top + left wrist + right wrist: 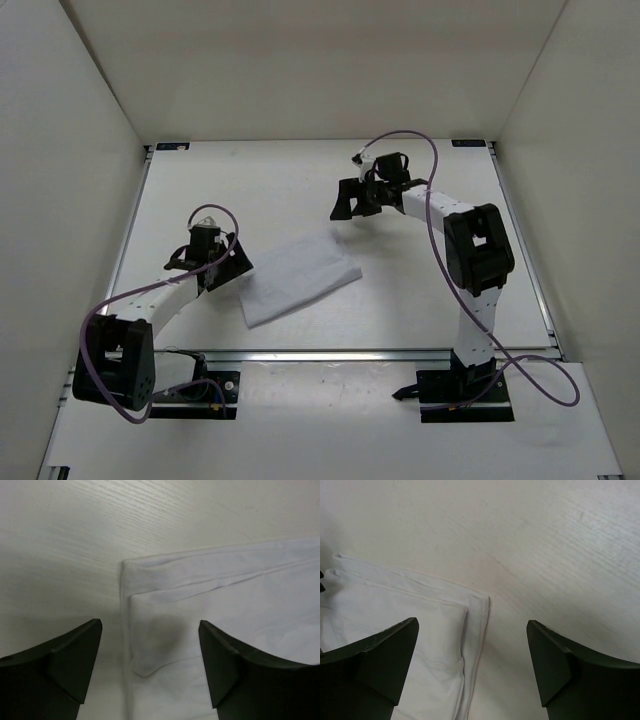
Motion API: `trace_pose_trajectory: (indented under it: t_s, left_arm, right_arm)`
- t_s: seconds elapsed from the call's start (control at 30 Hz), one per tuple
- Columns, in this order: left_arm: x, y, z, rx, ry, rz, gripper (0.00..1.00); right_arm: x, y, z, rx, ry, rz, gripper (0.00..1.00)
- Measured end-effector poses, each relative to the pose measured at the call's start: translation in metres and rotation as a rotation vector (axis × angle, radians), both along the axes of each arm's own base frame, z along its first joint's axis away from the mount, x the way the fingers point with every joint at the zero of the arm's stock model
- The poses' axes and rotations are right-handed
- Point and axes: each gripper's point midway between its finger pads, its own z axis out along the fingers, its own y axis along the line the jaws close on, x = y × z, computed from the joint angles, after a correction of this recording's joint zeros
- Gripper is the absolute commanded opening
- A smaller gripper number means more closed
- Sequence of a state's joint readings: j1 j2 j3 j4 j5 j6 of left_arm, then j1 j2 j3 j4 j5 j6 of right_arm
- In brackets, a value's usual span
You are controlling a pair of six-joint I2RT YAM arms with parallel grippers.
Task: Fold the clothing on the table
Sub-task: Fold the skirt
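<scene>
The clothing is a white cloth lying folded into a slanted rectangle of layers in the middle of the table. My left gripper hangs open at its left end. In the left wrist view the cloth's layered corner lies below the gap between the fingers, untouched. My right gripper is open above the table, just beyond the cloth's far right corner. In the right wrist view that folded corner lies under the left half of the gap, with bare table under the rest.
A silver rail runs along the table's near edge by both arm bases. White walls close in the left, right and back sides. Small dark brackets mark the far corners. Purple cables loop off both arms.
</scene>
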State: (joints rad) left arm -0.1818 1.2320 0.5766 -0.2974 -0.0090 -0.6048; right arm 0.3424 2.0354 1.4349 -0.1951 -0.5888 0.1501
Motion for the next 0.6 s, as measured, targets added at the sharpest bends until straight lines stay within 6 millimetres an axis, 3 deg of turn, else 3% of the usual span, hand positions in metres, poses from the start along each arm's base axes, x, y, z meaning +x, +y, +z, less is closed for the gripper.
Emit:
trace_pose_trajectory:
  t_s: [0.03, 0.17, 0.27, 0.33, 0.47, 0.53, 0.57, 0.6]
  left_arm:
    - [0.000, 0.000, -0.001, -0.003, 0.003, 0.007, 0.99]
    - [0.003, 0.000, 0.001, -0.008, -0.010, 0.018, 0.99]
    - [0.004, 0.003, 0.004, -0.006, -0.018, 0.027, 0.92]
    - [0.007, 0.002, 0.012, -0.007, -0.039, 0.022, 0.66]
    - [0.010, -0.016, 0.033, -0.024, -0.105, -0.039, 0.34]
    - [0.007, -0.027, 0.036, -0.041, -0.113, -0.075, 0.23]
    - [0.004, -0.033, 0.035, -0.052, -0.109, -0.092, 0.09]
    - [0.000, -0.036, 0.033, -0.064, -0.100, -0.102, 0.03]
  right_arm:
    - [0.004, -0.001, 0.004, 0.004, -0.010, -0.004, 0.87]
    - [0.009, -0.004, 0.018, 0.014, -0.042, -0.008, 0.87]
    - [0.000, -0.006, 0.024, 0.010, -0.060, 0.003, 0.83]
    - [-0.017, -0.010, 0.023, 0.004, -0.051, 0.011, 0.83]
    - [-0.051, -0.015, 0.013, -0.024, -0.023, 0.040, 0.85]
    - [-0.062, -0.017, 0.006, -0.039, -0.011, 0.057, 0.85]
    - [-0.066, -0.017, 0.001, -0.046, -0.004, 0.064, 0.85]
    - [-0.070, -0.017, -0.003, -0.051, 0.004, 0.068, 0.84]
